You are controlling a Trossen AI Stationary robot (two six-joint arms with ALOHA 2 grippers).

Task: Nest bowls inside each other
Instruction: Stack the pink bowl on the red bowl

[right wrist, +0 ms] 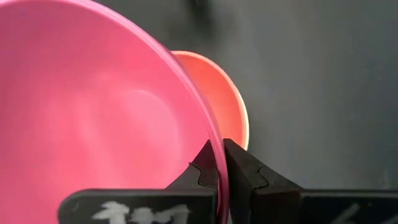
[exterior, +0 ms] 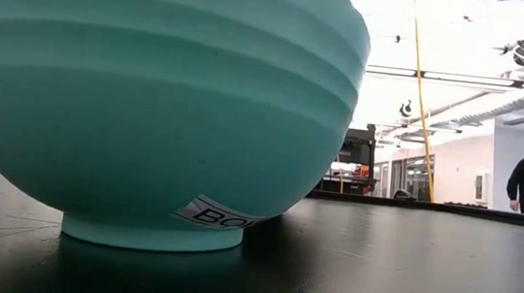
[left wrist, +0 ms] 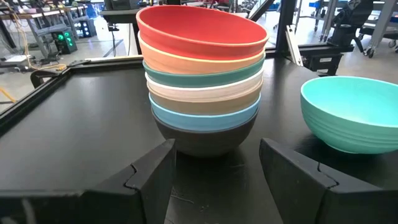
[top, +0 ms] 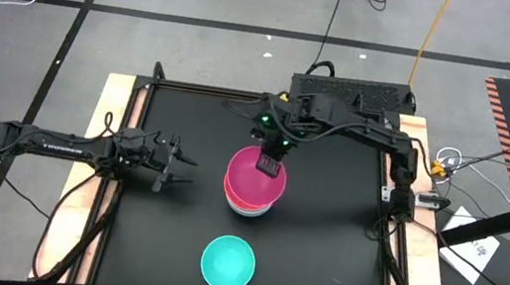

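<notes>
1. black matting covers my table (top: pixel 318 261), wood-edged, with a grey taped floor around it and a bright workshop beyond.
2. nearest the front edge sits the turquoise bowl (top: pixel 227 263), alone and upright, well apart from the rest. its ribbed outer wall and small foot look like stiff, light plastic, and a label is stuck low on its side.
3. mid-table stands the stack (left wrist: pixel 202 87), already nested: a dark bowl at the bottom, then blue, a pale one, white, green, peach and red on top, the top two rims sitting tilted.
4. my right pincer (right wrist: pixel 222 163) is closed on the thin rim of the magenta bowl (top: pixel 252 175), one finger inside the wall and one outside, holding it tilted right over the stack. i can't tell whether it already touches the red bowl (right wrist: pixel 227 106) beneath.
5. my left pincer (top: pixel 176 168) waits to the left of the stack, fingers spread wide and holding nothing.
6. handling, as i judge it: these bowls are rigid, smooth and a bit slippery, so a rim pinch is the only hold that fits, and the bowl will want to swing from it.
7. a light stack could shift or topple if nudged sideways.
</notes>
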